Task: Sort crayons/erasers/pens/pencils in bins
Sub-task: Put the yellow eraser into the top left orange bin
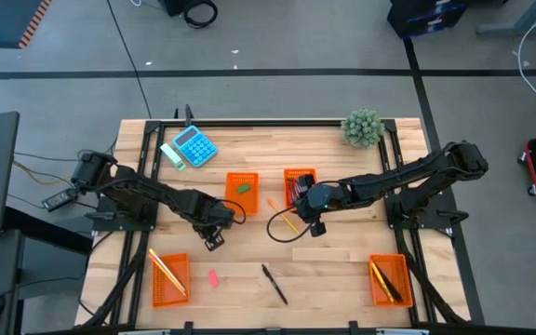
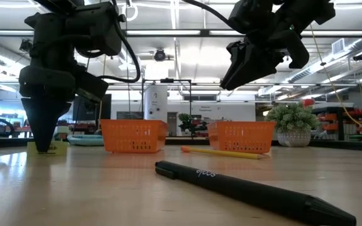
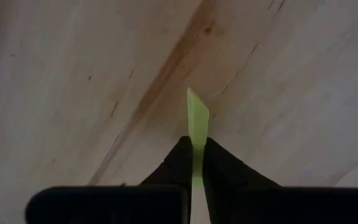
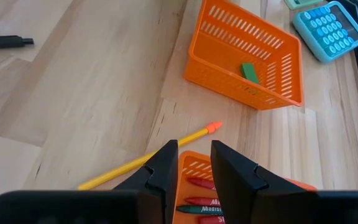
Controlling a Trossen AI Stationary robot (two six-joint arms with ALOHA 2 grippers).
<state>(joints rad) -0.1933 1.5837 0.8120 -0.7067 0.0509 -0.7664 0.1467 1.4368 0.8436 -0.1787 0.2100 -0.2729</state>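
My left gripper (image 1: pixel 214 239) points straight down at the table's middle left and is shut on a yellow eraser (image 3: pixel 197 115), which shows as a low yellow block (image 2: pixel 50 149) at its fingertips. My right gripper (image 4: pixel 194 165) hangs open and holds nothing, above the near end of the bin (image 1: pixel 298 186) that holds crayons (image 4: pixel 201 202). A green eraser (image 4: pixel 248 71) lies in the bin (image 1: pixel 242 191) beside it. A yellow pencil (image 1: pixel 284 216) lies flat on the wood by the right gripper. A black pen (image 1: pixel 274 284) and a pink eraser (image 1: pixel 213 277) lie nearer the front edge. My left gripper pinches the yellow eraser between its two fingers, on its two opposite faces (image 3: pixel 197 144). The fingers come from above, pointing down. A narrow strip of the eraser sticks out past the fingertips. In the low view its underside (image 2: pixel 50 153) sits at the tabletop.
A bin with pencils (image 1: pixel 168 277) stands at the front left, another bin (image 1: pixel 389 279) at the front right. A blue calculator (image 1: pixel 194 146) lies at the back left and a small plant (image 1: pixel 362 127) at the back right. The pink eraser and the black pen lie between the two front bins.
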